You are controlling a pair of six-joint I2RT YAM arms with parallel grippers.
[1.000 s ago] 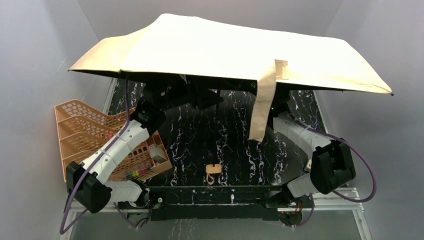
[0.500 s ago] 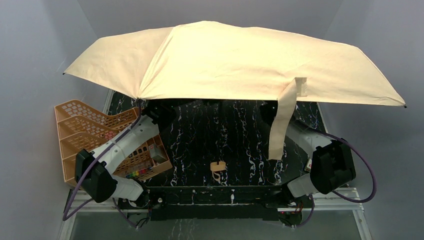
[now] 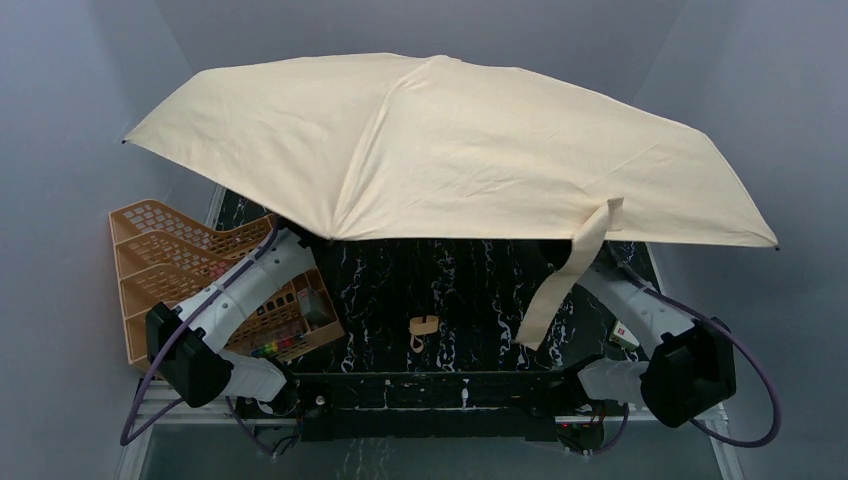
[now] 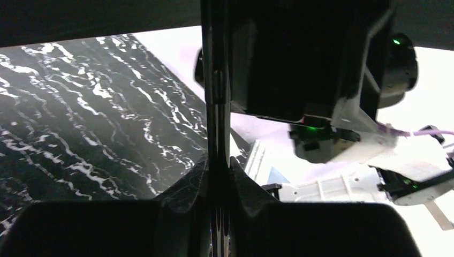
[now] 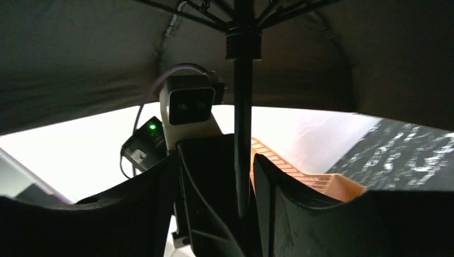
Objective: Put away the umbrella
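- An orange mesh tray rack (image 3: 165,262) stands at the table's left edge, its tiers stepping up toward the far left.
- A small pale box (image 3: 314,304) sits upright in the rack's near-right corner.
- A row of coloured bits (image 3: 271,350) lies along the rack's near edge.
- The table (image 3: 440,285) is black with white marbling.
- Pale grey walls (image 3: 60,110) enclose the scene.

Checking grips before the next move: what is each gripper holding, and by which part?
The left gripper is shut on the umbrella, by its black shaft. The right gripper is open around that shaft, holding nothing.
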